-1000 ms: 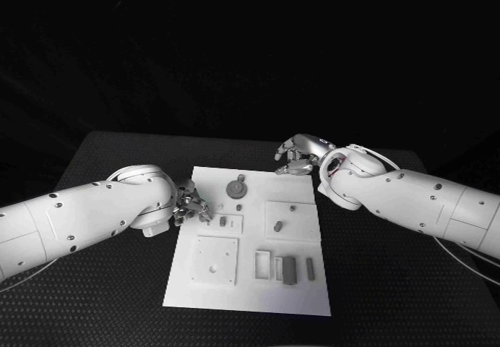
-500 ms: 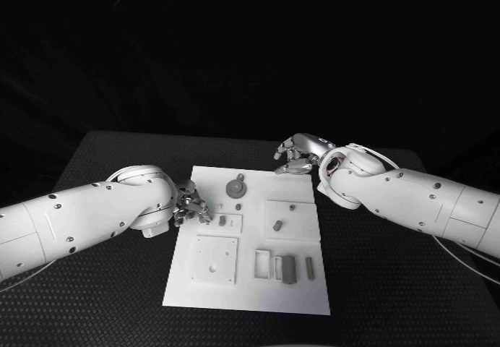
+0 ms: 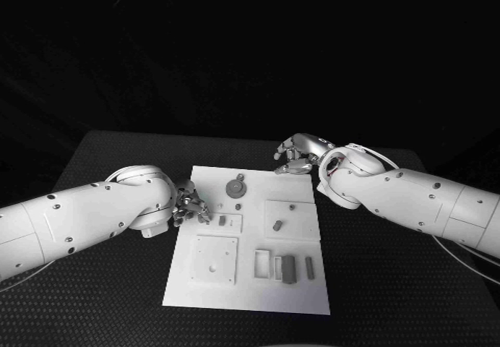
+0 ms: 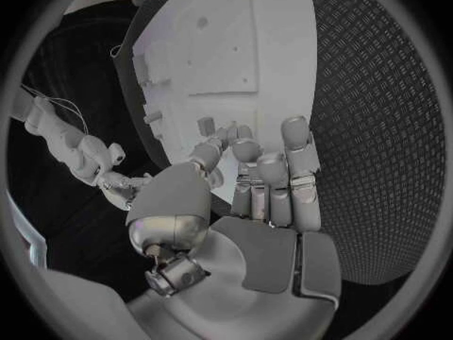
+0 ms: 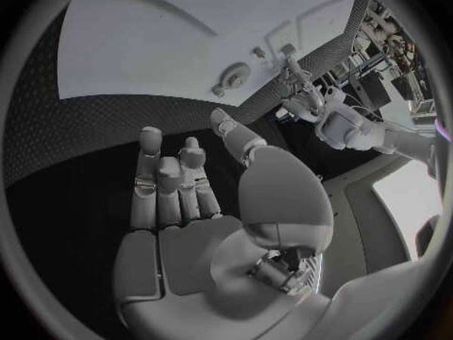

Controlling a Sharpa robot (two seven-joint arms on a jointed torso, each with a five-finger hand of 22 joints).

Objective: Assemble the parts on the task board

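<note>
Head view: both hands flank the task board [image 3: 250, 289].

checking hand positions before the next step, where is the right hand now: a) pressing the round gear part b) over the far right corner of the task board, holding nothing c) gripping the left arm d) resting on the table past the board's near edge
b: in the head view the right hand sits over the far right corner of the task board, and the right wrist view shows its fingers apart with nothing in them, clear of the round gear part.
</note>
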